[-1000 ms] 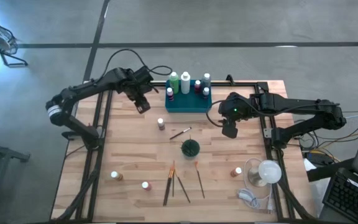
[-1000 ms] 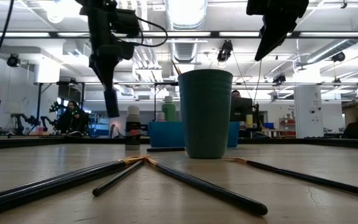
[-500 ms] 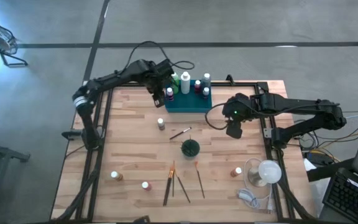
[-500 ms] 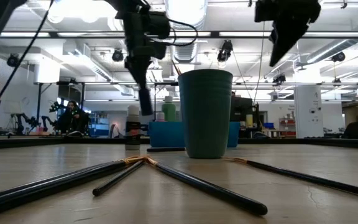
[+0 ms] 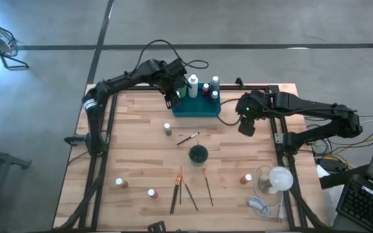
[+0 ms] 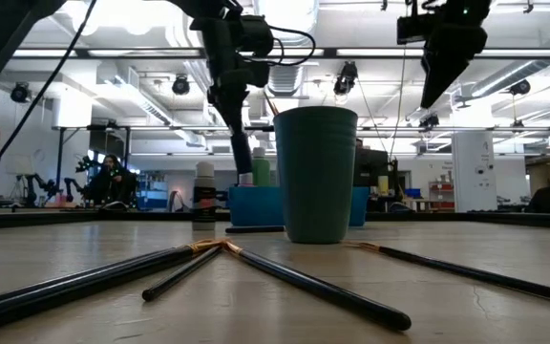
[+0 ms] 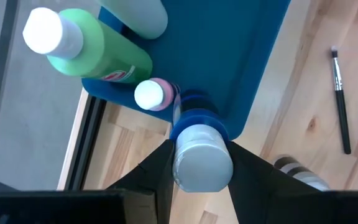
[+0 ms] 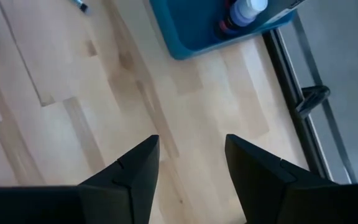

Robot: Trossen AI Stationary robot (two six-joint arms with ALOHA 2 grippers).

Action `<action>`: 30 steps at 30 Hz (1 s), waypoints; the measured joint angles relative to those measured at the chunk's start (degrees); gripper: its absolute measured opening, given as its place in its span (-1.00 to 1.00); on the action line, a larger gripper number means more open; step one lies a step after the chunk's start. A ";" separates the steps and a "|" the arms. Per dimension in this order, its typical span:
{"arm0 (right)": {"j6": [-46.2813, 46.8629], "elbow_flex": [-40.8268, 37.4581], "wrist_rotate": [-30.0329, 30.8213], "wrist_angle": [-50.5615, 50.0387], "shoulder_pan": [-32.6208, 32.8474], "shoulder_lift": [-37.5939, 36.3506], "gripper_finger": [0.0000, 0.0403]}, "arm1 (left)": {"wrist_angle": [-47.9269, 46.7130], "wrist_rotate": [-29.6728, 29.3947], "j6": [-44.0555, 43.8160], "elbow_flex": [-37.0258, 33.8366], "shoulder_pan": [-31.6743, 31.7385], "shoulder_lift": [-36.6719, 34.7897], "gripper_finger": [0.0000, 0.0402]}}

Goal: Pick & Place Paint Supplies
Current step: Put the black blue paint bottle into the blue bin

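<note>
Several white-capped bottles stood in the teal tray point(image 5: 196, 107) at the far edge of the table point(image 5: 135, 149): a green bottle point(image 7: 89, 50), a small pink bottle point(image 7: 154, 94) next to it, a white bottle point(image 5: 193, 86), and at the tray's right end a dark maroon one point(image 5: 206, 90) beside a taller grey one point(image 5: 215, 84). Over the tray's left end hung the left gripper point(image 5: 171, 96), its two dark fingers point(image 7: 151, 171) closed on the sides of a blue bottle point(image 7: 199, 149) with a pale cap, held just above the tray's corner beside the pink bottle. Nearer the middle of the table stood the dark green cup point(image 5: 198, 154); from above something thin showed inside it, and what it was could not be told. A brush point(image 5: 188, 138) lay between cup and tray, with a lone bottle point(image 5: 167, 129) standing to its left. More long-handled paintbrushes point(image 5: 181, 188) lay fanned on the near part of the table, and three small bottles stood apart there, two at the near left point(image 5: 118, 183) point(image 5: 151, 193) and one at the near right point(image 5: 247, 178). The right gripper point(image 5: 245, 127) hovered above bare wood to the right of the tray, its fingers point(image 8: 129, 177) standing apart with nothing between them.
</note>
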 joint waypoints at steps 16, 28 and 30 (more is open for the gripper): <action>-16.79 -5.06 -16.02 10.69 -19.89 0.13 -0.27 | 0.80 0.04 4.09 2.23 0.06 0.04 -0.38; -21.48 -5.27 -21.63 14.78 -26.91 0.15 -0.38 | -8.13 1.57 5.14 12.28 0.15 9.23 -0.38; -21.48 -5.28 -21.77 14.86 -27.40 0.15 -0.39 | -8.74 1.56 5.15 12.41 0.15 10.50 -0.38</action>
